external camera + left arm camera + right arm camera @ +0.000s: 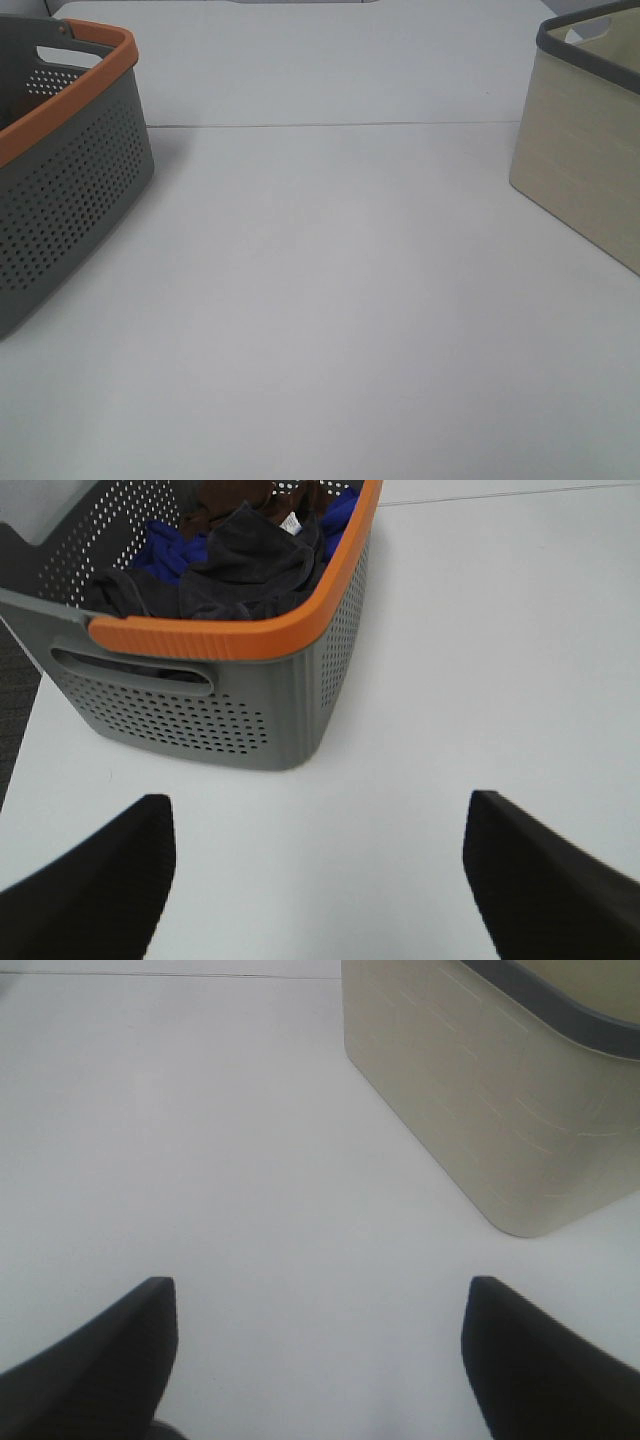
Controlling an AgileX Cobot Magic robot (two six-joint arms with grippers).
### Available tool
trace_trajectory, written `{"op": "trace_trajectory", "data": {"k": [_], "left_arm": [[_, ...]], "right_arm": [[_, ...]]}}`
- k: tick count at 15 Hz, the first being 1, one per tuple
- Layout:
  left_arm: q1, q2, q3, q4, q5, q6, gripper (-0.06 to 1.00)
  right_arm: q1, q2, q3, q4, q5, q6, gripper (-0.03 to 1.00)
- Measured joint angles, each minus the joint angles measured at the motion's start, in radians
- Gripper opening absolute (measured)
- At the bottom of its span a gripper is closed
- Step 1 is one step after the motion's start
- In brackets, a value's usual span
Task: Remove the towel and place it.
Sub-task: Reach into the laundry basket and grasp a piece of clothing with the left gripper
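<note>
The dark charcoal towel (250, 565) with a small white tag lies crumpled on top of other cloths inside the grey perforated basket with an orange rim (235, 635). That basket stands at the left edge of the exterior view (70, 190); its contents are hidden there. My left gripper (318, 880) is open and empty above the white table, short of the basket's near wall. My right gripper (318, 1360) is open and empty above the table, near the beige basket (480, 1100). Neither gripper shows in the exterior view.
A blue cloth (175, 550) and a brown cloth (235, 492) lie under the towel in the grey basket. The beige fabric basket with a dark rim (585, 150) stands at the right. A white table (330, 300) spans between the baskets, with a seam line across the back.
</note>
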Motion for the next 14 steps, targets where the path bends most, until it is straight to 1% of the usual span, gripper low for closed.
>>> {"op": "trace_trajectory", "data": {"k": [1,2,3,4,5,9,10,11,12,13,14], "left_arm": [[0.000,0.086,-0.080,-0.004,0.022,0.002,0.75],[0.000,0.256,-0.244,-0.018,0.075,0.007,0.75],[0.000,0.343,-0.320,-0.025,0.101,0.018,0.75],[0.000,0.389,-0.361,-0.027,0.112,0.032,0.75],[0.000,0.478,-0.435,-0.029,0.117,0.080,0.75],[0.000,0.780,-0.673,-0.034,0.122,0.368,0.75],[0.000,0.818,-0.694,-0.034,0.123,0.398,0.75],[0.000,0.886,-0.742,-0.034,0.123,0.468,0.75],[0.000,0.957,-0.779,-0.034,0.123,0.556,0.75],[0.000,1.090,-0.838,-0.031,0.122,0.702,0.75],[0.000,1.146,-0.858,-0.017,0.122,0.759,0.75]], "right_arm": [[0.000,0.000,0.000,0.000,0.000,0.000,0.70],[0.000,0.000,0.000,0.000,0.000,0.000,0.70],[0.000,0.000,0.000,0.000,0.000,0.000,0.70],[0.000,0.000,0.000,0.000,0.000,0.000,0.70],[0.000,0.000,0.000,0.000,0.000,0.000,0.70],[0.000,0.000,0.000,0.000,0.000,0.000,0.70],[0.000,0.000,0.000,0.000,0.000,0.000,0.70],[0.000,0.000,0.000,0.000,0.000,0.000,0.70],[0.000,0.000,0.000,0.000,0.000,0.000,0.70],[0.000,0.000,0.000,0.000,0.000,0.000,0.70],[0.000,0.000,0.000,0.000,0.000,0.000,0.70]]}}
